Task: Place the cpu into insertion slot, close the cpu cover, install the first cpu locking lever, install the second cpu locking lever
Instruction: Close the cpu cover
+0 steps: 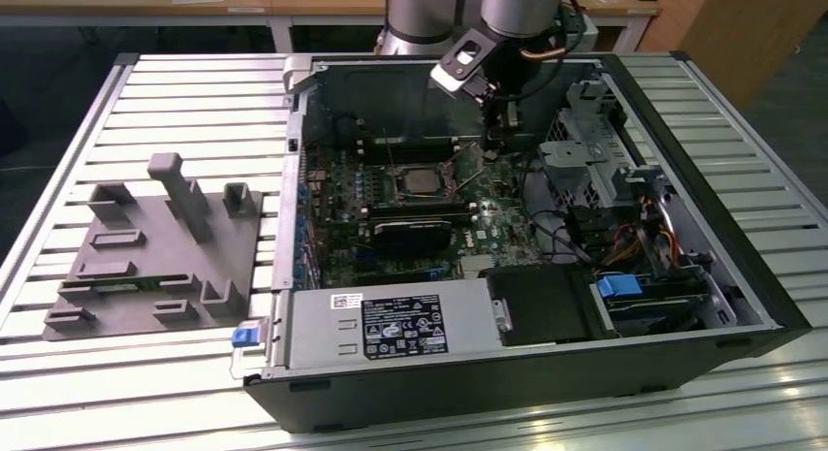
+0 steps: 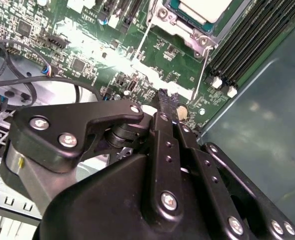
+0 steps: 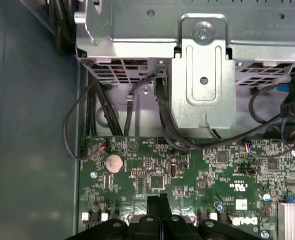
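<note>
Power supply [image 1: 388, 325]: exterior view, nearest you, well apart from the insertion slot [image 1: 394, 189].
cpu [image 1: 417, 182]: seated in that slot; likely light, stiff, fragile, so you'd grip its edges only.
gripper [image 1: 494, 148]: just beside the slot, toward the exterior view's right.
fingers [image 2: 163, 107]: second wrist view, pressed together, empty; cpu [image 2: 202, 7] beyond.
board [image 3: 212, 165]: first wrist view, gripper [image 3: 159, 200] closed above it.

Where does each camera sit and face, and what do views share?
Exterior view: raised off-arm, looks down into the computer case; arm, gripper show.
First wrist view: on the wrist, faces circuit board, metal bracket; gripper shows.
Second wrist view: on the wrist, faces board, chip; gripper shows.
Both wrist views share gripper and board.
</note>
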`<state>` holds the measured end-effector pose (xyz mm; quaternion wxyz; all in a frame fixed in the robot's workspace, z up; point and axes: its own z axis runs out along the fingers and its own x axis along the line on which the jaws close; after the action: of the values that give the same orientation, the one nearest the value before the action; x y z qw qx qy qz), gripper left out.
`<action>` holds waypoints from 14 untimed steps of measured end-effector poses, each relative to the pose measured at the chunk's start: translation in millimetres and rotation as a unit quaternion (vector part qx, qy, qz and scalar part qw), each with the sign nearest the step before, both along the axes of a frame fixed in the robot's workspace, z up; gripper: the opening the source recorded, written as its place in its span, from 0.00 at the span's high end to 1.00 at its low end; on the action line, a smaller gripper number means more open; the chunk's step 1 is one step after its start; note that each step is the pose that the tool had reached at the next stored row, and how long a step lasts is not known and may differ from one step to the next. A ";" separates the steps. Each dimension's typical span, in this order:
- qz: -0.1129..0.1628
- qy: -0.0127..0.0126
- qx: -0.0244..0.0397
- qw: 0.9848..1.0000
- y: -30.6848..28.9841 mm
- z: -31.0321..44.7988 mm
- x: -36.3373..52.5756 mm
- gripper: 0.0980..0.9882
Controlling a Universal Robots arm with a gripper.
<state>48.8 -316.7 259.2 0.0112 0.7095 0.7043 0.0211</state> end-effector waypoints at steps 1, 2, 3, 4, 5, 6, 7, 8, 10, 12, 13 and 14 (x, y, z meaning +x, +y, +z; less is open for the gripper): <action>0.000 0.000 0.000 1.000 0.2 -0.4 1.0 0.99; 0.000 0.000 0.000 1.000 0.3 -0.7 2.3 0.99; 0.000 0.000 0.000 1.000 0.3 -1.1 3.6 0.99; 0.000 0.001 0.000 1.000 0.4 -1.7 4.7 0.99; 0.000 0.001 0.000 1.000 0.4 -2.2 5.7 0.99; 0.000 0.001 0.000 1.000 0.4 -2.8 6.4 0.99; 0.000 0.001 0.000 1.000 0.4 -3.5 6.9 0.99; 0.000 0.001 0.000 1.000 0.4 -4.4 7.2 0.99; 0.000 0.001 0.000 1.000 0.4 -6.9 7.6 0.99; 0.000 0.002 0.000 1.000 0.4 -9.4 7.8 0.99; 0.000 0.002 0.000 1.000 0.4 -10.5 7.8 0.99; 0.000 0.002 0.000 1.000 0.4 -11.6 7.9 0.99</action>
<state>56.6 -316.3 247.6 0.0101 0.7097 0.7042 0.0199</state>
